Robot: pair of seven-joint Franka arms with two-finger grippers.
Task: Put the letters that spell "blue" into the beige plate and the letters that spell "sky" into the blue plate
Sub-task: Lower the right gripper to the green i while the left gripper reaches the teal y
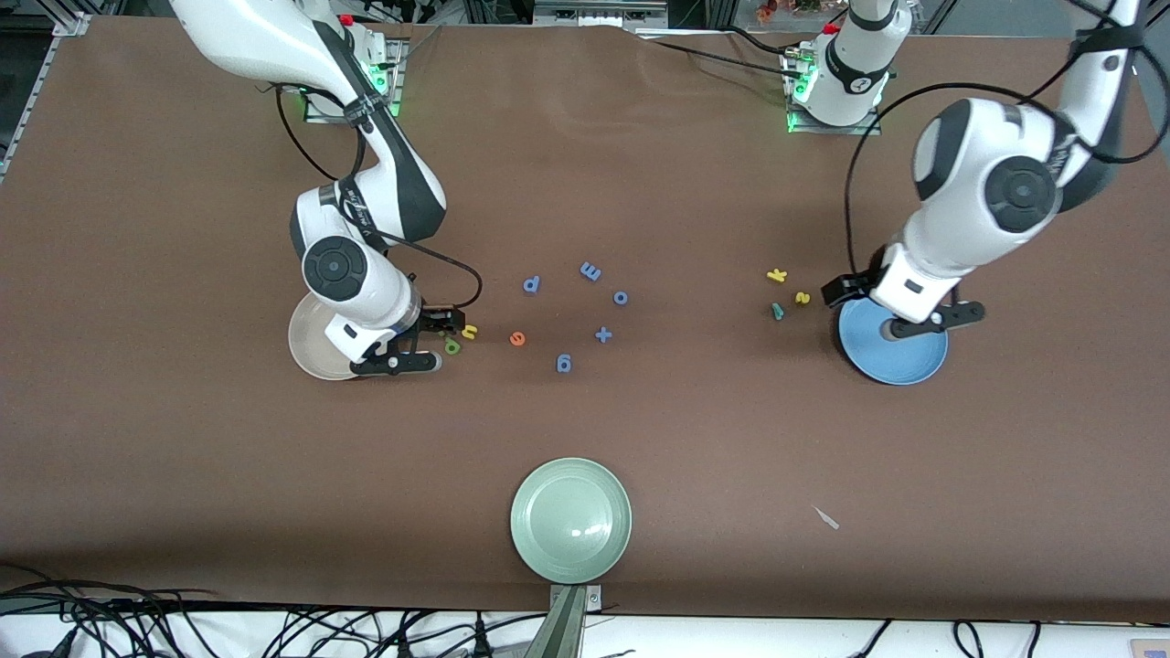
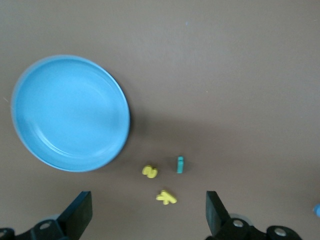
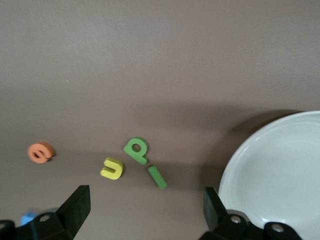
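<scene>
While both plates lie bare, the right gripper (image 3: 142, 212) and the left gripper (image 2: 149, 212) hang wide open over their letters, each needing to drop onto 1 letter.

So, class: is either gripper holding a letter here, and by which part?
Nothing is held. The left gripper and right gripper both hang open over the table, empty.

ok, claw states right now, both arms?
Left claw: open, empty, over the table beside the blue plate.
Right claw: open, empty, beside the beige plate.
</scene>
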